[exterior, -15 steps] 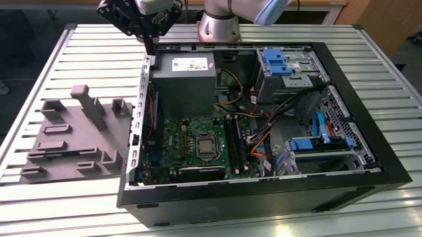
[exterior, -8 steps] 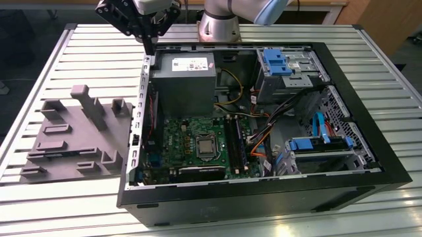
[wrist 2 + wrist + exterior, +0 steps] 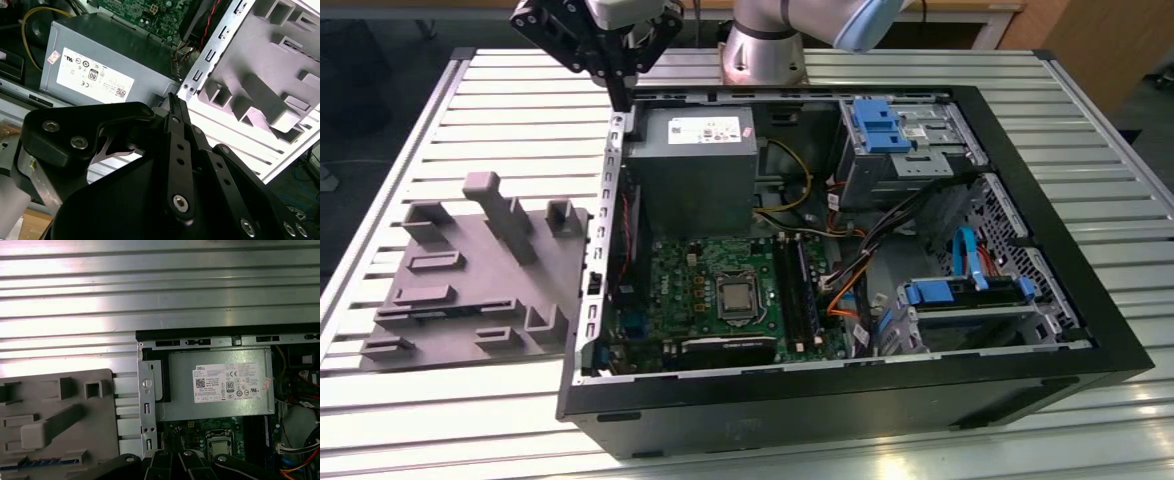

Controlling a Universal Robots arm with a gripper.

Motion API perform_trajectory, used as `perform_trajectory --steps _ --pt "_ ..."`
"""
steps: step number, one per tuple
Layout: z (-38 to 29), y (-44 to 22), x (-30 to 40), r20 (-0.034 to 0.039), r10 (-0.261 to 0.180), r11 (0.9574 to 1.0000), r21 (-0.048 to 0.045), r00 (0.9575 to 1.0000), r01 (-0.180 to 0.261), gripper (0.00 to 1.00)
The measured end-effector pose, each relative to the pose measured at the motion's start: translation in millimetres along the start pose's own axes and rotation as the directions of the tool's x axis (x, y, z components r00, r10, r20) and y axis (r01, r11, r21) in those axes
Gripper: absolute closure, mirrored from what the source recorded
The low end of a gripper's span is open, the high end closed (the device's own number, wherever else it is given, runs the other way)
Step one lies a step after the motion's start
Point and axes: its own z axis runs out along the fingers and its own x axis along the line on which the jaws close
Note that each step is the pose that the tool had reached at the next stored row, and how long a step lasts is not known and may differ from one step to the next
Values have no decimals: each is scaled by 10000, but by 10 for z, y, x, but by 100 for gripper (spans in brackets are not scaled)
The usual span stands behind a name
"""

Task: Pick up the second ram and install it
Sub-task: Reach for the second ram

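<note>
My gripper hangs above the back corner of the open computer case, on the exterior view's left, over the grey power supply. In the second wrist view the gripper has its black fingers pressed together, and I see nothing between them. Long dark memory sticks stand in the slots beside the silver chip on the green board. I cannot tell which one is the second ram. A thin bluish strip lies in a slot of the grey fixture.
The grey plastic fixture with upright posts sits on the slatted metal table beside the case. Drive bays with blue latches, orange and yellow cables and the case's metal rim crowd the inside.
</note>
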Motion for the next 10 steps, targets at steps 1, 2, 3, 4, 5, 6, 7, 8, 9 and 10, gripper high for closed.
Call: perform_trajectory --steps 1,2,3,4,5,6,7,8,9,10 --pt "0 0 2 0 0 10000 0 10000 0 89" --pt "0 0 5 -1 0 10000 0 10000 0 89" --pt "0 0 7 -1 0 10000 0 10000 0 89" --pt "-1 -1 10 -1 0 10000 0 10000 0 89" --pt "-1 -1 12 -1 1 10000 0 10000 -1 89" --pt "-1 -1 15 0 0 10000 0 10000 0 89" --pt "-1 -1 17 0 0 10000 0 10000 0 89" --pt "-1 -1 20 -1 1 10000 0 10000 -1 89" --pt "-1 -2 22 -1 0 10000 0 10000 0 89" --pt "-1 -2 25 0 0 10000 0 10000 0 89"
